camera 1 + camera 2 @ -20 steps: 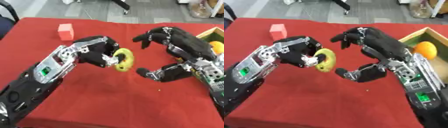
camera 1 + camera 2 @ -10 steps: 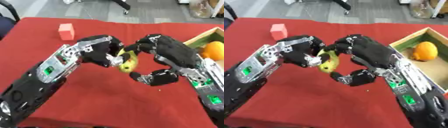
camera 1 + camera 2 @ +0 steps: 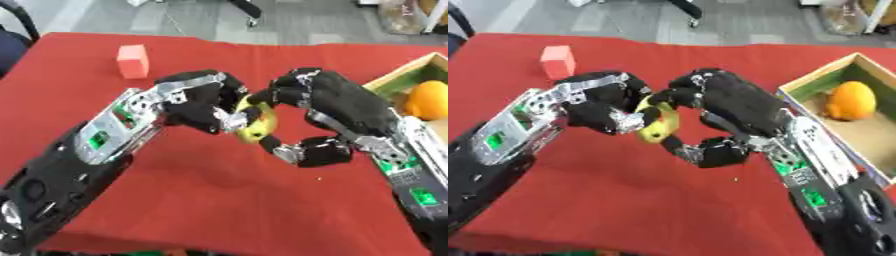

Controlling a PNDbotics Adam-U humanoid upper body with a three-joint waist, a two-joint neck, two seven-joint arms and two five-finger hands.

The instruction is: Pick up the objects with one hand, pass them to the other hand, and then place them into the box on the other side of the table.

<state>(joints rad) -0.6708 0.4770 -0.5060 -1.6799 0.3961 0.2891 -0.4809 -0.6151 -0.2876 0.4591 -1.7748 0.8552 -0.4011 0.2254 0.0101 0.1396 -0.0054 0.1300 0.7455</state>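
Observation:
A small yellow-green object (image 3: 255, 125) hangs above the middle of the red table, pinched in my left hand (image 3: 199, 102), whose fingers are curled round it. My right hand (image 3: 337, 107) is right against it from the right, fingers curved over its top and thumb (image 3: 306, 150) below. Whether the right hand touches the object I cannot tell. A wooden box (image 3: 859, 127) stands at the table's right edge with an orange (image 3: 850, 100) inside. A pink-red block (image 3: 133, 61) lies at the far left.
The red tablecloth (image 3: 219, 200) covers the table, its near edge running along the bottom. Grey floor and a chair base lie beyond the far edge. A dark chair shows at the upper left corner.
My right hand has moved left from an open pose apart from the object and now cups around it. The left hand has kept hold and shifted slightly right.

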